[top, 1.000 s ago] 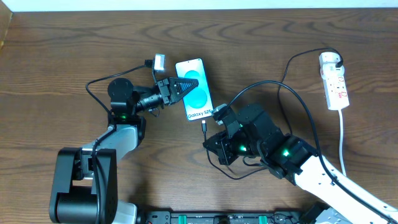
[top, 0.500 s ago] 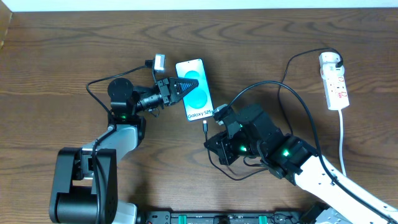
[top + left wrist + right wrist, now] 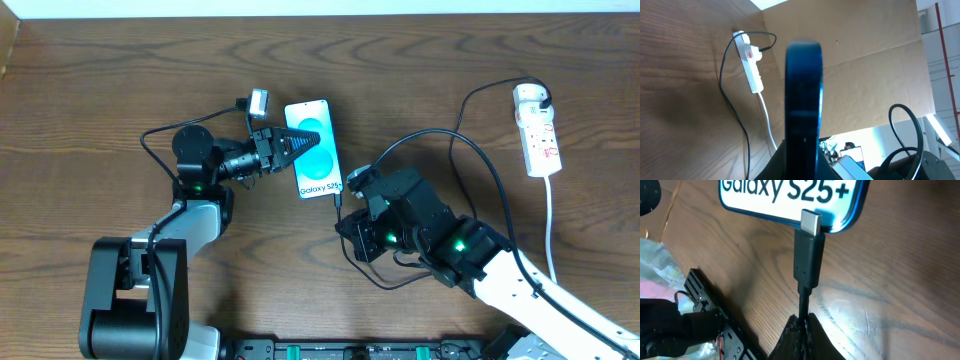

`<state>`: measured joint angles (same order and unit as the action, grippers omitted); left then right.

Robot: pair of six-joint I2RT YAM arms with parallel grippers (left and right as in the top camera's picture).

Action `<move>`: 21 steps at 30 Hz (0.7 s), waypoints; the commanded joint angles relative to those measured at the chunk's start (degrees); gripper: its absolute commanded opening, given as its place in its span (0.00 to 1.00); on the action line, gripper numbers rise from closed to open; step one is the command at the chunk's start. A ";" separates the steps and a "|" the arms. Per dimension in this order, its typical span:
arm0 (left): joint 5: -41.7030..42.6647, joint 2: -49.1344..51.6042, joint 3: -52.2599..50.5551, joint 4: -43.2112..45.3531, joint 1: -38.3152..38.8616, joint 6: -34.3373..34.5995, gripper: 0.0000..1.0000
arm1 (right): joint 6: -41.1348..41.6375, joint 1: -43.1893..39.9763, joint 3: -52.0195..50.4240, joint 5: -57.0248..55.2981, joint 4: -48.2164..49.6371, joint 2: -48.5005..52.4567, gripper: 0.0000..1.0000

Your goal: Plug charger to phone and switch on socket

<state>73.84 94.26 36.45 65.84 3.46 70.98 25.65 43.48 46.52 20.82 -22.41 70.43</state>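
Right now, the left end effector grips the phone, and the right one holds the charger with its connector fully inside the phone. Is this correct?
No. The right wrist view shows the bare metal tip of the connector at the lower edge of the phone, not fully inside. The left end effector grips the phone, and the right end effector holds the charger.

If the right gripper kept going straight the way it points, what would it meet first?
The table top, below and to its left. The right gripper holds the charger with its tip aimed at the phone's bottom edge, apparently touching or nearly so. Depth is unclear.
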 commanded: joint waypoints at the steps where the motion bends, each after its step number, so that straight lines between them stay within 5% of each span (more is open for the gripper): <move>1: 1.38 -0.50 1.03 0.70 -0.35 0.90 0.08 | 0.57 0.48 -0.04 -1.49 -1.33 0.09 0.01; 16: 0.59 -0.50 1.03 0.70 -8.44 3.93 0.07 | 3.69 0.48 -0.04 -14.82 -15.15 0.70 0.01; 21: 0.55 -0.50 1.03 0.70 -8.46 3.89 0.07 | 3.65 0.48 -0.07 -19.87 -14.25 7.91 0.01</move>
<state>74.24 94.26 36.45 65.84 -4.82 73.97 28.49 43.48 46.52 6.39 -37.28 73.45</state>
